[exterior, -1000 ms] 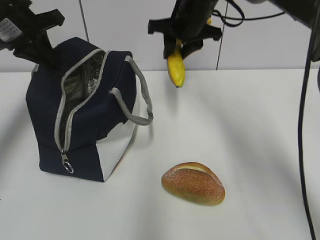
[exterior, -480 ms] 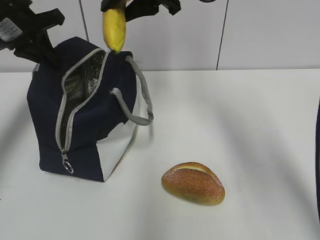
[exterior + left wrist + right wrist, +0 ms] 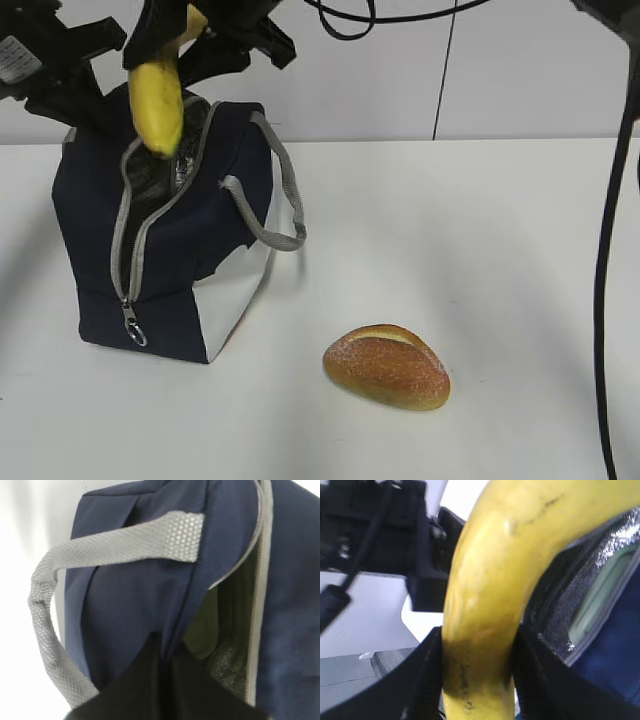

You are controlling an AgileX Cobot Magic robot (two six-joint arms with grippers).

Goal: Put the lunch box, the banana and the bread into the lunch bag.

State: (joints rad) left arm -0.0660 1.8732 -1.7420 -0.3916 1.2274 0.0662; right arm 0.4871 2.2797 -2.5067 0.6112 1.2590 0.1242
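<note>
The navy lunch bag (image 3: 200,220) stands at the left with its zipper open. My left gripper (image 3: 85,100) is shut on the bag's back top edge (image 3: 150,605), its fingers (image 3: 135,680) pinching the blue fabric. My right gripper (image 3: 188,38) is shut on the yellow banana (image 3: 158,105), which hangs tip-down right over the open mouth. In the right wrist view the banana (image 3: 485,605) fills the gap between the fingers (image 3: 420,680). The lunch box with its green lid (image 3: 600,595) lies inside on the silver lining, also seen as a green patch (image 3: 200,630). The bread (image 3: 387,366) lies on the table at the front.
The bag's grey handles (image 3: 270,200) hang off its right side, one strap (image 3: 115,545) across the left wrist view. A zipper pull (image 3: 133,328) dangles at the bag's front. Black cables (image 3: 610,250) run down the right edge. The white table (image 3: 480,250) spreads to the right.
My right gripper has carried the banana from the back middle of the table leftward to over the bag's open mouth, and its tip now dips to the opening. Left gripper, bag and bread stay put.
</note>
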